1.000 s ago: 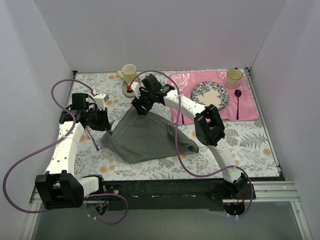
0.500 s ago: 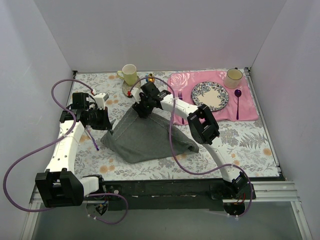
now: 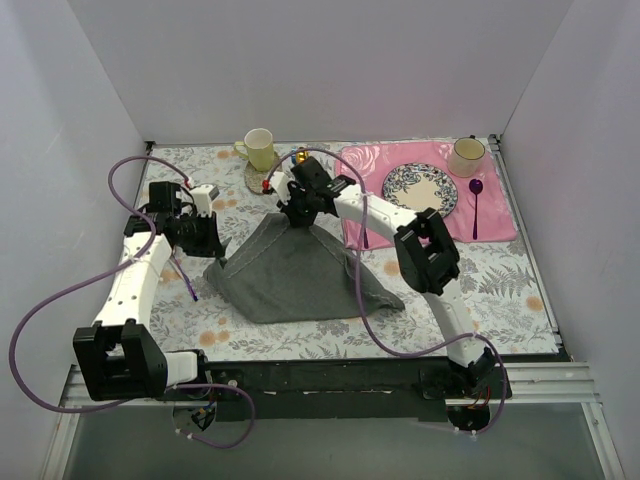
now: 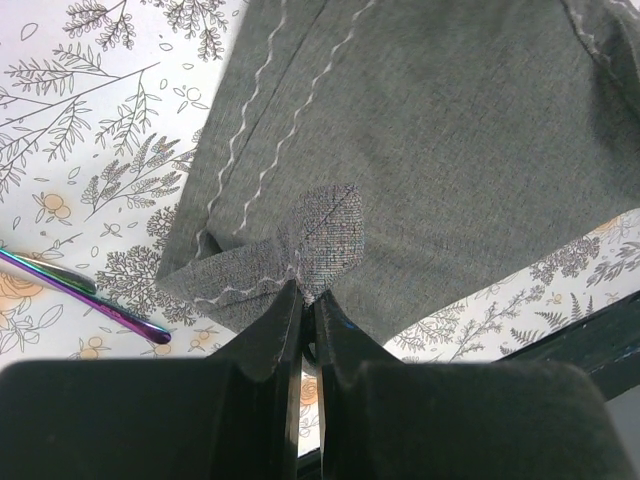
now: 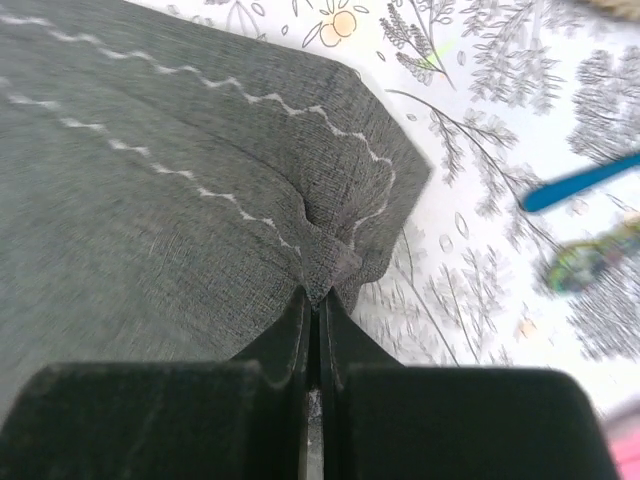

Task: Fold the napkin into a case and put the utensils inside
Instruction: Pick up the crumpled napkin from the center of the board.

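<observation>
A plain dark grey cloth napkin (image 3: 300, 275) with wavy white stitching along its edges lies on the floral-printed desk (image 3: 500, 285), just left of the pink rose-patterned placemat (image 3: 495, 225) and nearer to the arm bases. The left gripper (image 3: 214, 256) has its fingers pressed together on the napkin corner farthest from the placemat. In the left wrist view a small fold of grey cloth (image 4: 320, 235) bunches up right at the fingertips. The right gripper (image 3: 297, 217) pinches the napkin's far corner, close to the placemat's left edge, and the cloth narrows to a point there. In the right wrist view the stitched corner (image 5: 340, 240) puckers between the closed fingers.

Two slim utensil handles with a rainbow sheen (image 4: 85, 295) lie on the desk beyond the napkin on the side away from the placemat. On the placemat sit a blue-patterned round plate (image 3: 420, 190), a cream cup (image 3: 466, 156) and an all-purple spoon (image 3: 475, 205).
</observation>
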`<move>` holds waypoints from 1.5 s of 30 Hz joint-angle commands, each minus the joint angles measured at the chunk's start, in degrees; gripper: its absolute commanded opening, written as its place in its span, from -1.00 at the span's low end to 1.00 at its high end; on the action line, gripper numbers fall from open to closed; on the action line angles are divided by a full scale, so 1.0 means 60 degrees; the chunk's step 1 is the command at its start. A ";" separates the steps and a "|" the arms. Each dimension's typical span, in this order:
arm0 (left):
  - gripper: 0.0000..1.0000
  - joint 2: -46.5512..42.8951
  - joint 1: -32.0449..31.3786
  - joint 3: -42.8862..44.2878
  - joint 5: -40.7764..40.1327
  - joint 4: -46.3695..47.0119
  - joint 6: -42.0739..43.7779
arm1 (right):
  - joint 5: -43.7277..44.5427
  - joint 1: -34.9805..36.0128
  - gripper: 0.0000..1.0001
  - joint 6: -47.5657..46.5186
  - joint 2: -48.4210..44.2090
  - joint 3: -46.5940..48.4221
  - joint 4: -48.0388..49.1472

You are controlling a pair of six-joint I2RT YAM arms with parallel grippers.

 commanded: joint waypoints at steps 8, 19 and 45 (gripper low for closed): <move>-0.96 0.1672 -0.0024 0.0785 0.1184 -0.0214 0.0577 | -0.0709 -0.0110 -0.97 -0.1025 -0.4012 -0.3529 -0.0490; 0.06 0.1249 0.1790 -0.0301 -0.1649 0.1869 -0.0040 | -0.0269 -0.0110 -0.97 -0.0425 -0.4545 -0.5247 0.0302; 0.26 -0.0833 -0.2030 -0.3346 0.6796 1.0346 -0.0815 | -0.3185 -0.0154 -0.97 0.1319 -0.6139 -0.6417 0.2791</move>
